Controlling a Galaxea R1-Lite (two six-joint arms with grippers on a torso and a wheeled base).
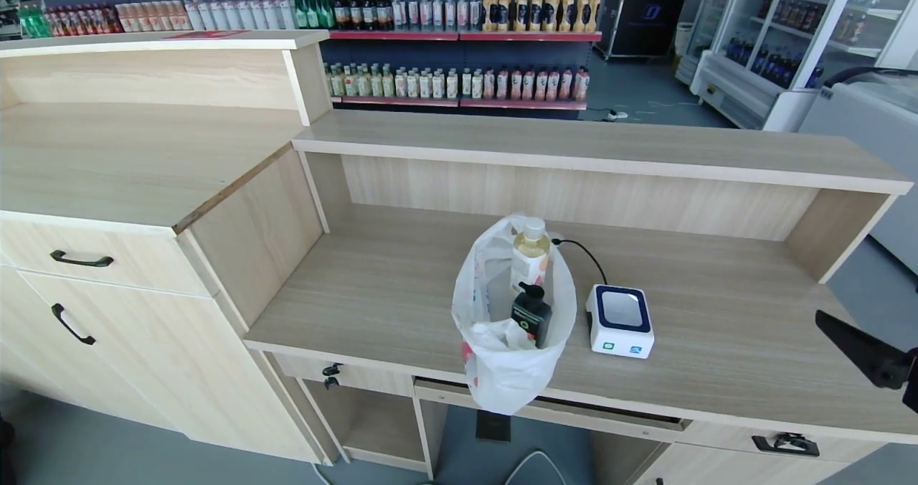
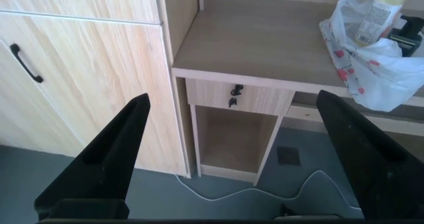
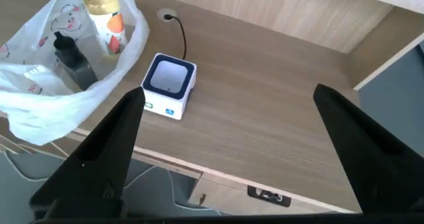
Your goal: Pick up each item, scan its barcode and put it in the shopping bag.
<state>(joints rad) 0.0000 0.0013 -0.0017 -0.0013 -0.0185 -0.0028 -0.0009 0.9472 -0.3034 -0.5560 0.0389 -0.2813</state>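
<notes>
A shop; drink shelves [image 1: 459, 11], fridges [image 1: 782, 33], checkout counter [image 1: 717, 327].

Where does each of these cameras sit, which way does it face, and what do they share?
Head view: on the robot's head, facing forward and down at the counter, bag and scanner; the dark tip of the right arm shows.
Left wrist view: on the left arm, before the counter and above its top, facing its drawer and cupboard; the open left gripper frames it.
Right wrist view: above the counter, looking down at scanner and bag; the open right gripper frames it.
Shared: all show the bag.
</notes>
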